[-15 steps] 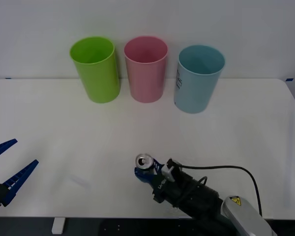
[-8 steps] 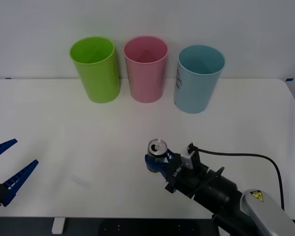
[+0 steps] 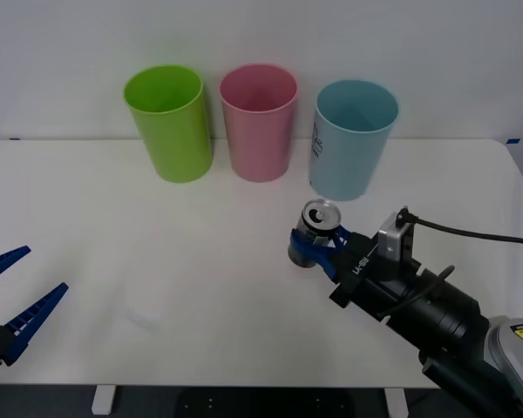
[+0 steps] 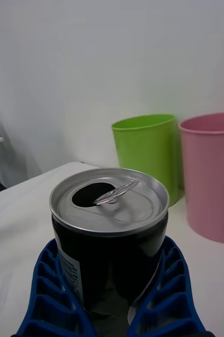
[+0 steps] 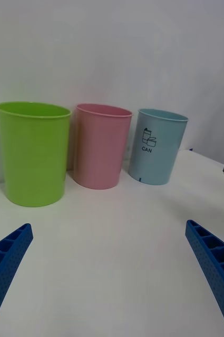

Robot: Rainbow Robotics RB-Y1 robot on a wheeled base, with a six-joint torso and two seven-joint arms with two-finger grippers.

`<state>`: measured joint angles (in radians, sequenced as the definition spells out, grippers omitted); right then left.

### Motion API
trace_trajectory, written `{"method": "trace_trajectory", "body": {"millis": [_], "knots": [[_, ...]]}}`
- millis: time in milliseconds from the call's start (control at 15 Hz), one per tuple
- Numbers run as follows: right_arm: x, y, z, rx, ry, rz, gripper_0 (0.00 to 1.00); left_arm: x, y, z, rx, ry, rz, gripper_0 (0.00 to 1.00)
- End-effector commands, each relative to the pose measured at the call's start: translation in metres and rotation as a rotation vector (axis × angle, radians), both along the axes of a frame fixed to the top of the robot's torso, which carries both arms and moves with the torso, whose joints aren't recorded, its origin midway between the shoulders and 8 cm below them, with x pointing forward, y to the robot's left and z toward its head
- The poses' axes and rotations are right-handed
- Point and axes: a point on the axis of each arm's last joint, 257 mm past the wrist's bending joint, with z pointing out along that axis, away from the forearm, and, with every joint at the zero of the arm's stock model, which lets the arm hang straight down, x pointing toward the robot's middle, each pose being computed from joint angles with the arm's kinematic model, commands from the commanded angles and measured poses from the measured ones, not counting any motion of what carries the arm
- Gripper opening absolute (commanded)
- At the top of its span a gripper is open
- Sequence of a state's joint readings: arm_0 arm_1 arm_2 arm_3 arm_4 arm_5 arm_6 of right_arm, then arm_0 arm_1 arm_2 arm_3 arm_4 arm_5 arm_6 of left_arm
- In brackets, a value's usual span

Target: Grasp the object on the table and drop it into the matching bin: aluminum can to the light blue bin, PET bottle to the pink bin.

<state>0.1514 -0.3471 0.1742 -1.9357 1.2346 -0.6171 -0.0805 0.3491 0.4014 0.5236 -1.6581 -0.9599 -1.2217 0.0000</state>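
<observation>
The aluminum can [image 3: 315,228], silver-topped with a dark body and a pull tab, hangs above the white table [image 3: 113,226], held upright. My right gripper [image 3: 318,246] is shut on the can [image 4: 109,226], just in front of the light blue bin [image 3: 353,139], whose side carries a dark can icon and the word "CAN". The pink bin [image 3: 260,122] stands to the left of the blue one at the table's back. At the table's front left corner my left gripper [image 3: 13,300] stays open, holding nothing; its view faces the pink bin [image 5: 101,145] and the light blue bin [image 5: 157,146].
A lime green bin [image 3: 170,122] stands left of the pink one, all three in a row along the back edge against a white wall. A black cable [image 3: 471,231] trails from the right wrist over the table's right side.
My right gripper has lifted the can off the table and carried it back and to the right, toward the light blue bin. The left arm has not moved.
</observation>
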Motion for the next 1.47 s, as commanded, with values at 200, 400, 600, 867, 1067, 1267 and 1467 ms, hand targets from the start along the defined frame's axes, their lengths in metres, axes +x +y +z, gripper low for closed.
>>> {"method": "trace_trajectory", "body": {"millis": [200,400,600,867,1067,1267,1467], "knots": [[0.009,-0.040,0.047,0.001,-0.072,-0.058,0.00,0.000,0.000,0.000,0.000,0.000,0.000,1.00],[0.013,-0.062,0.075,0.032,-0.070,-0.072,0.00,0.000,0.000,0.000,0.000,0.000,0.000,1.00],[0.026,-0.081,0.100,0.056,-0.068,-0.089,0.00,0.000,0.000,0.000,0.000,0.000,0.000,1.00],[0.038,-0.096,0.124,0.061,-0.055,-0.095,0.00,0.000,0.000,0.000,0.000,0.000,0.000,1.00],[0.057,-0.109,0.135,0.062,-0.054,-0.111,0.00,0.000,0.000,0.000,0.000,0.000,0.000,1.00],[0.090,-0.123,0.147,0.054,-0.064,-0.140,0.00,0.000,0.000,0.000,0.000,0.000,0.000,1.00],[0.125,-0.135,0.152,0.038,-0.063,-0.187,0.00,0.000,0.000,0.000,0.000,0.000,0.000,1.00]]}}
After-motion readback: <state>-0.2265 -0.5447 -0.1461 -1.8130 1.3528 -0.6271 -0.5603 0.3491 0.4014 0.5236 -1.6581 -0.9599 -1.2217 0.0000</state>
